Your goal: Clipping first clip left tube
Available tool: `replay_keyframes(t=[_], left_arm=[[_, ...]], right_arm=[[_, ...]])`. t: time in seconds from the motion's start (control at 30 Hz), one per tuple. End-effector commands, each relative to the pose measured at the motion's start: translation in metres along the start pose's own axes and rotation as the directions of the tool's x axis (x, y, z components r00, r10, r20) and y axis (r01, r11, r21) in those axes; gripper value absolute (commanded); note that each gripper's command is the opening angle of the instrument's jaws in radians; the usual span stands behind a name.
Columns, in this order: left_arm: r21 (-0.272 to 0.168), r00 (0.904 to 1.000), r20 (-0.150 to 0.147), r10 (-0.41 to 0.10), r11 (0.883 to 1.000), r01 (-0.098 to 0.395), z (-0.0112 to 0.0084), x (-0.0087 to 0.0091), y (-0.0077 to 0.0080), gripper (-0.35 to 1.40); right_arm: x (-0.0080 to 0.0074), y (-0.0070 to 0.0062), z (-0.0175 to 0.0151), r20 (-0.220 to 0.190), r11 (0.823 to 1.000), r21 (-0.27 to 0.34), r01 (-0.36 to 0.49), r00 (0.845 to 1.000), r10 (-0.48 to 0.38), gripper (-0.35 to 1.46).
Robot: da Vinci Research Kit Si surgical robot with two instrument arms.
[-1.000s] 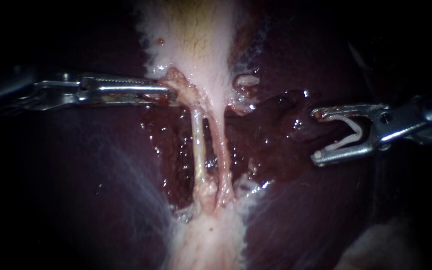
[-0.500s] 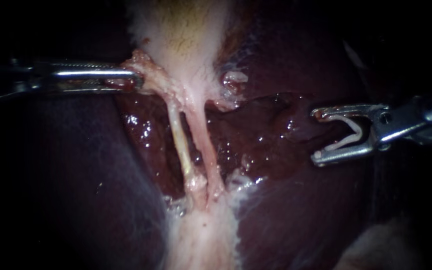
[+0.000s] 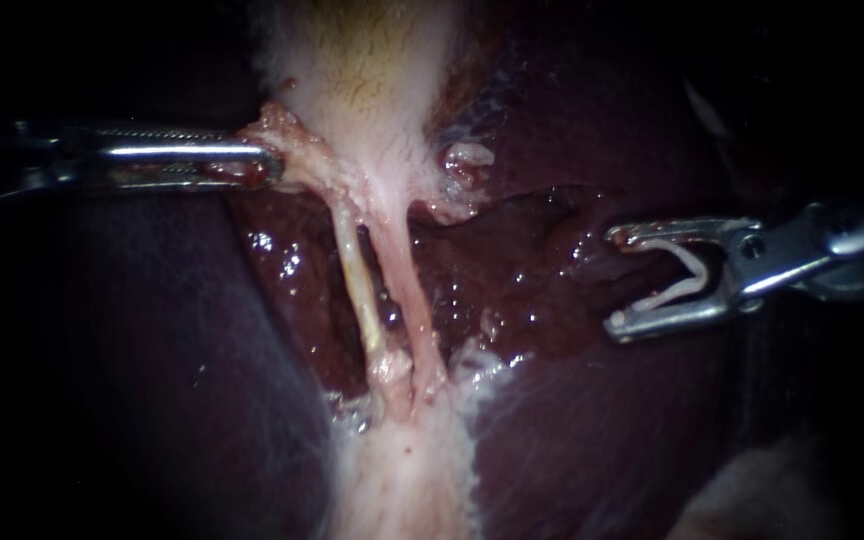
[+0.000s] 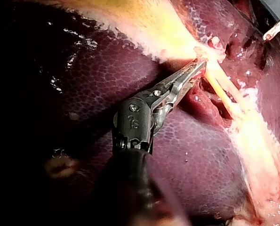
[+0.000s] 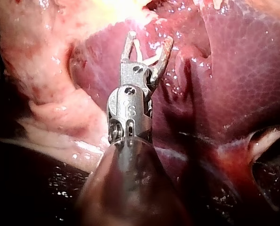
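Pale tissue [image 3: 287, 150] at the gallbladder [image 3: 362, 70] neck is clamped in the left instrument [image 3: 252, 162] jaws, upper left, apparently to stretch the left tube [image 3: 355, 285] taut at centre. The right instrument [image 3: 614, 282], mid-right, holds a white clip [image 3: 667, 244] in wide jaws, well apart from the tube.

The left instrument [image 3: 255, 165] grips the edge of the gallbladder [image 3: 372, 70], and its jaw tips show over the tissue. Its shaft is lost in darkness. The endoscope view's top edge cuts off the gallbladder. The right instrument's [image 3: 614, 282] shaft blurs at the right edge, and its jaws partly cover the clip [image 3: 672, 293] they hold.
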Motion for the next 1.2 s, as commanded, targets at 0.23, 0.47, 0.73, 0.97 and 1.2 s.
replay_keyframes(t=[0.23,0.47,0.73,0.97,1.2], left_arm=[[0.0,1.0,0.0,0.0,1.0,0.0,0.0,0.0,0.0,-0.35],[0.001,1.0,0.0,0.0,1.0,0.0,0.0,0.0,0.0002,-0.35],[0.001,1.0,0.0,0.0,1.0,0.0,0.0001,0.0,0.0002,-0.35],[0.001,1.0,0.0,0.0,1.0,0.0,0.0001,-0.0001,0.0002,-0.35],[0.002,1.0,0.0,0.0,1.0,0.0,0.0001,0.0,0.0002,-0.35]], right_arm=[[0.0002,-0.0019,0.0052,-0.003,0.998,0.058,0.013,1.0,-0.012,0.5],[0.0017,-0.0028,0.0092,-0.008,0.996,0.084,0.012,1.0,-0.011,0.5],[0.0033,-0.0025,0.0121,-0.013,0.996,0.087,-0.016,1.0,0.017,0.5],[0.0034,-0.0016,0.015,-0.014,0.996,0.088,-0.028,0.999,0.029,0.5],[0.0026,-0.0006,0.0174,-0.011,0.996,0.082,-0.031,0.999,0.032,0.5]])
